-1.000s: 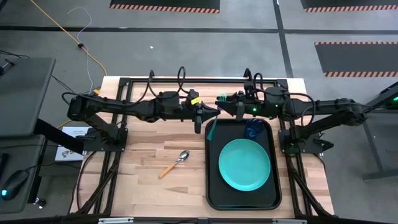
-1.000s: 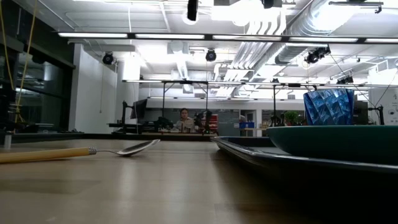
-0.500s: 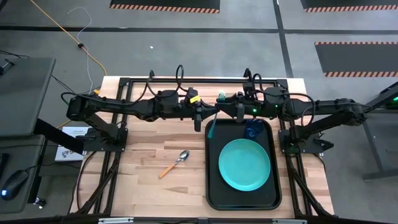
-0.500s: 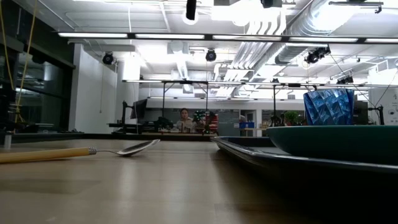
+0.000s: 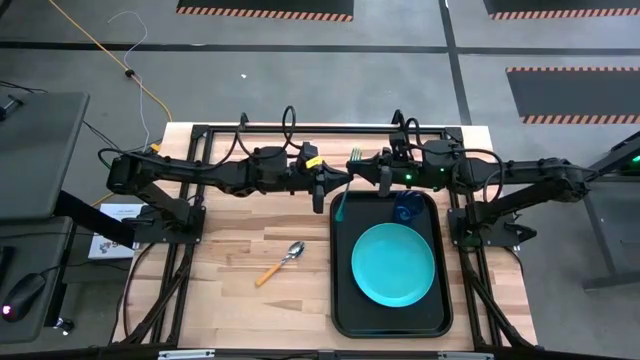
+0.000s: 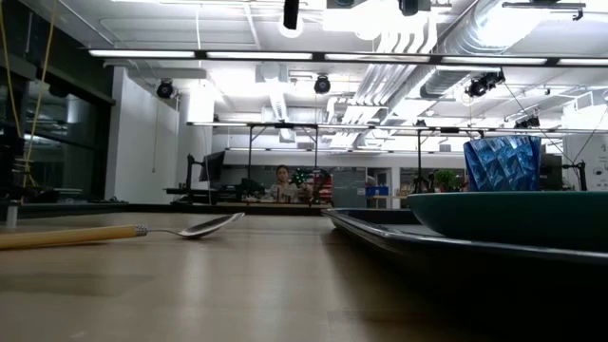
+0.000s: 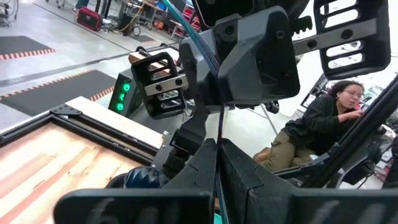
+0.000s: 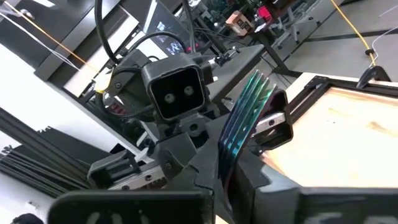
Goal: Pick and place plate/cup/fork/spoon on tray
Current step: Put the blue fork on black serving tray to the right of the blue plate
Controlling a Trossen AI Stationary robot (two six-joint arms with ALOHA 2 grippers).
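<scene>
— Fork (image 5: 341, 207): where is it?
— Above the tray's (image 5: 341, 300) far-left corner, pinched by both the left gripper (image 5: 320, 192) and right gripper (image 5: 384, 182).
— Which step?
— A handover, I judge. Next the left lets go, and the right lowers it beside the plate (image 5: 393, 264).
— Which way does it point?
— Tines point away from the tray, handle slanting over it.

This is a robotics lab or industrial workshop hall. The low view looks across a pale wooden butcher-block table (image 6: 237, 285) into a tall open room with long strip lights (image 6: 285, 54), exposed silver ventilation ducts (image 6: 446, 38) in the upper right of the frame, and a seated person (image 6: 281, 183) at a far workbench mid-frame. From above, the table stands on a grey concrete floor (image 5: 300, 80) marked with black mats edged in orange-striped hazard tape (image 5: 265, 12) along the top of the frame, and a yellow cable (image 5: 110, 60) trails at upper left.
</scene>
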